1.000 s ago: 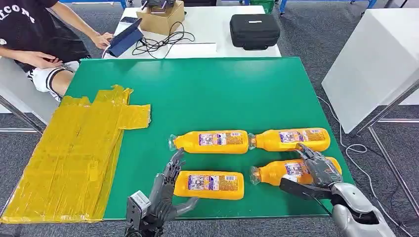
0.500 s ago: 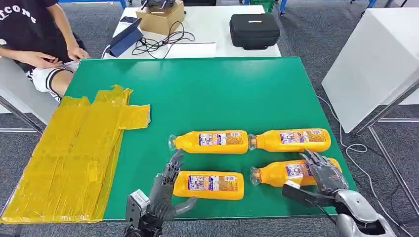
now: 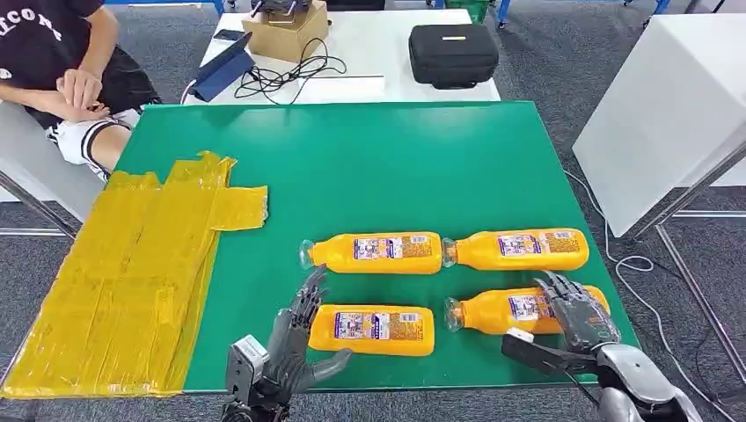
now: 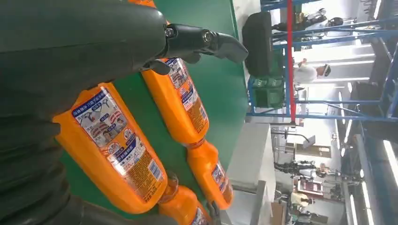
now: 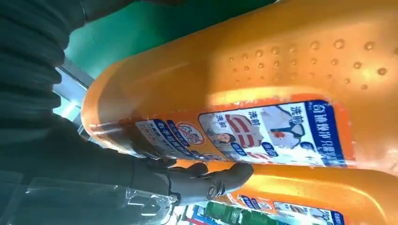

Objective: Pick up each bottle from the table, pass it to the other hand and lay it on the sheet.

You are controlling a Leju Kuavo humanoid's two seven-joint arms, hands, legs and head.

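Four orange labelled bottles (image 3: 380, 252), flat.

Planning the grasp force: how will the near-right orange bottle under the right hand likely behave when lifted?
The near-right orange plastic bottle looks full, so probably heavy for its size. Moulded bumps on its glossy skin in the right wrist view suggest slipperiness. Lying on its side on the green table, it may roll if the right hand nudges it.

Four orange bottles (image 3: 376, 252), one yellow sheet (image 3: 132, 272).
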